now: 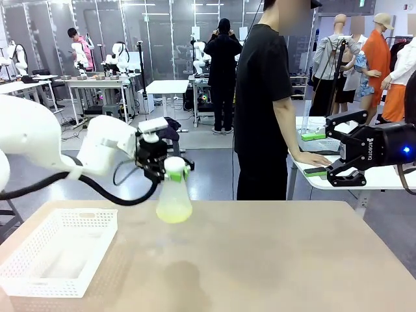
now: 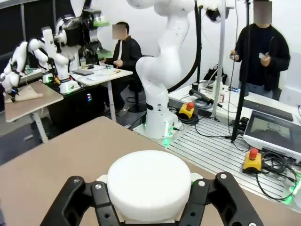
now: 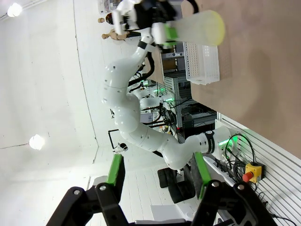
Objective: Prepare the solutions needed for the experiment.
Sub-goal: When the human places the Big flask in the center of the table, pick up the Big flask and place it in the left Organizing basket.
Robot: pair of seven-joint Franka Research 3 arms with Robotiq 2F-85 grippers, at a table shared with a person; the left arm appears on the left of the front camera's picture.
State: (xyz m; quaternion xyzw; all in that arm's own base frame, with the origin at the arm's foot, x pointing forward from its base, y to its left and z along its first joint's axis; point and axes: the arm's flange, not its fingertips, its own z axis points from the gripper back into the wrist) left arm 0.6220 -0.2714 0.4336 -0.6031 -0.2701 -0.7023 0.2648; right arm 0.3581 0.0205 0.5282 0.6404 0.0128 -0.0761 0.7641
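One frosted conical flask [image 1: 173, 200] of yellow-green liquid hangs above the tabletop [image 1: 260, 253], left gripper [image 1: 170, 170] fingers clamped on its neck; slippage would spill it. Right gripper [image 1: 344, 170] fingers apart, empty.

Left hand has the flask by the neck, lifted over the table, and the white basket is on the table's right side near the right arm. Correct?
Not quite. The basket sits on the table's left side, below the left arm, as the front view shows. The rest holds: the left hand grips the flask by its neck, lifted above the table.

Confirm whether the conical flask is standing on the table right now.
No. The left claw holds the conical flask by its neck, lifted clear above the table.
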